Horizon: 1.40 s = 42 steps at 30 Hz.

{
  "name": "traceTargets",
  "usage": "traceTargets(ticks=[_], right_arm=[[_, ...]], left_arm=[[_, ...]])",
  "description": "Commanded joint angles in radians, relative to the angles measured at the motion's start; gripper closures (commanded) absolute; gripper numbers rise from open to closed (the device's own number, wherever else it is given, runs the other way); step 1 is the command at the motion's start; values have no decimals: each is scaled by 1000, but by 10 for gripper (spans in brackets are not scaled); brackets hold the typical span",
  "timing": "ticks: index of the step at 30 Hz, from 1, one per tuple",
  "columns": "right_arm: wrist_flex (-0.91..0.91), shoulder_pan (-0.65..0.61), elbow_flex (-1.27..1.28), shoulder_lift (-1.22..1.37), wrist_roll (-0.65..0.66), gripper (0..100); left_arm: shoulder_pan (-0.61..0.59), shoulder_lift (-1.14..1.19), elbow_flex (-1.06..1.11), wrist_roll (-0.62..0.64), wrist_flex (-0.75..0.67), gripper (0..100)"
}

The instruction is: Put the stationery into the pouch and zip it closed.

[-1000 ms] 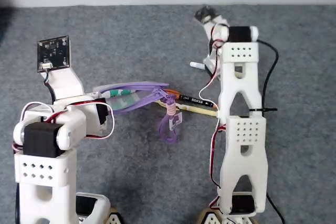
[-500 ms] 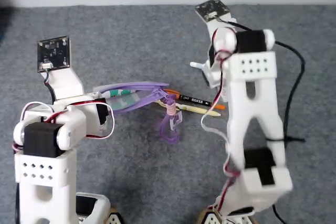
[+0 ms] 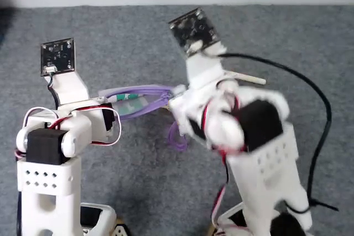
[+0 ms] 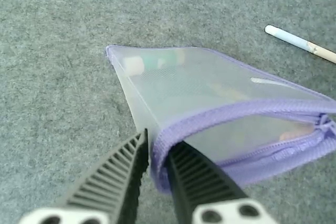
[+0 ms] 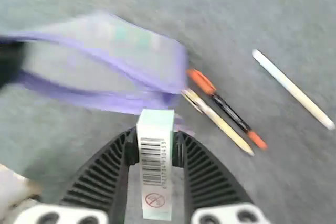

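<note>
Near the pouch (image 5: pixel 105 56), box (image 5: pixel 156 166) in right hand (image 5: pixel 155 136)

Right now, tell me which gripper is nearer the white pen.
Right. The right gripper, shut on a small box, is at the pouch's end toward the white pen. The left gripper pinches the pouch's opposite end, farther off.

Up high, the fixed camera looks down at a slant across the grey worktop (image 3: pixel 321 31). The left wrist camera sits low and close behind its tool (image 4: pixel 156 148), facing the pouch (image 4: pixel 210 93). The right wrist camera looks down from higher up, and both catch that pouch and the white pen (image 4: pixel 299 42).
</note>
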Motion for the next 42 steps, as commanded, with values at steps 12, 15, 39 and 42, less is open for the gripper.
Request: traceTargets(ticks=[12,15,39,42], right_arm=[[-521,-134,259,-148,-169,991],[-699,-134,433,-231,-167,991],[-1397,-131,1069,-332,-132,987],[-1400,-131,1071,-311,-109,925]], left_arm=[[-8,5,-7,11,-18,968],[-8,2,-7,11,-15,968],[-8,5,-7,11,-15,968],[-8,6,-7,11,-15,968]])
